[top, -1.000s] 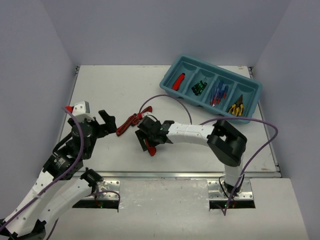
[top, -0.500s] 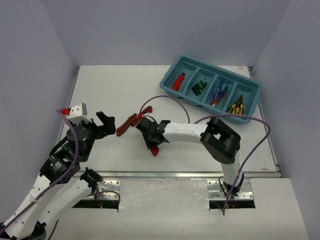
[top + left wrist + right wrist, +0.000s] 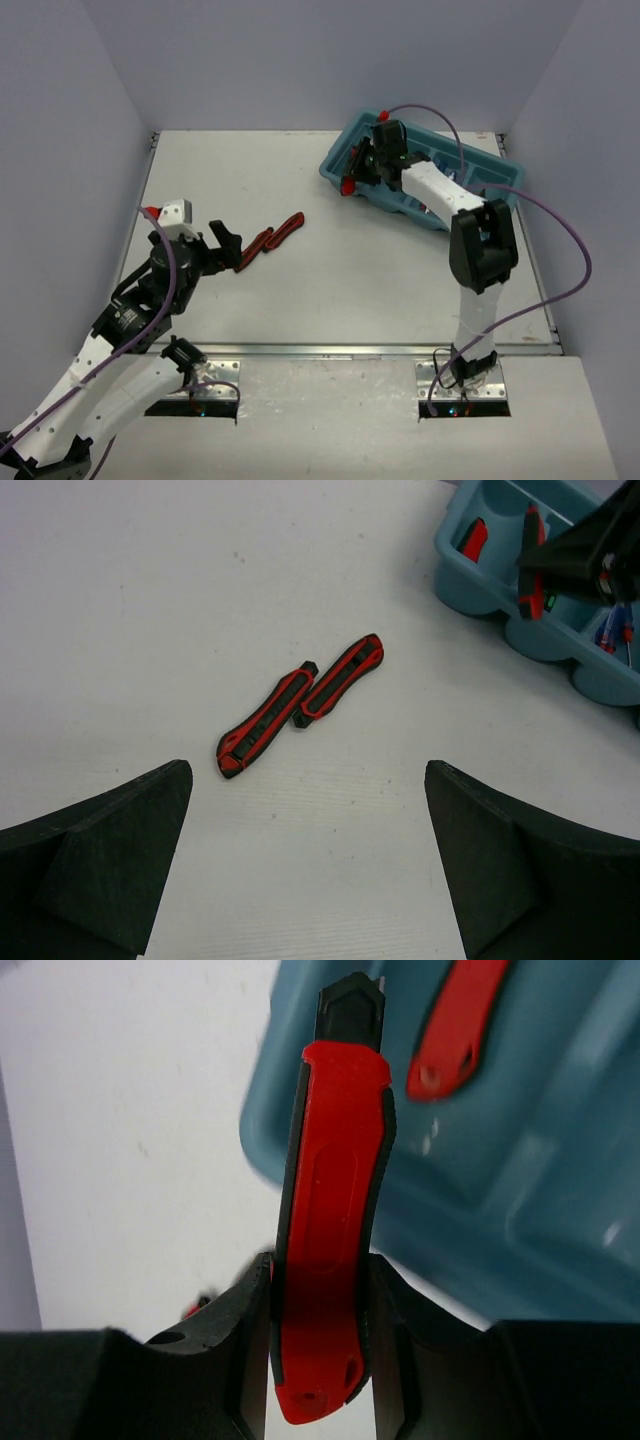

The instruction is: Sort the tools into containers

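Right gripper [image 3: 320, 1305] carried its clamped red cutter [image 3: 332, 1200] to the tray [image 3: 545, 1190]; left gripper [image 3: 308, 820] gapes

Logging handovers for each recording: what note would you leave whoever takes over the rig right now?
Left gripper: jaws open, empty, facing two loose cutters on the table, near cutter and far cutter.
Right gripper: shut on held cutter over the tray, end compartment.
Done: binned cutter lies there.
To do: release, then bin the two loose ones.
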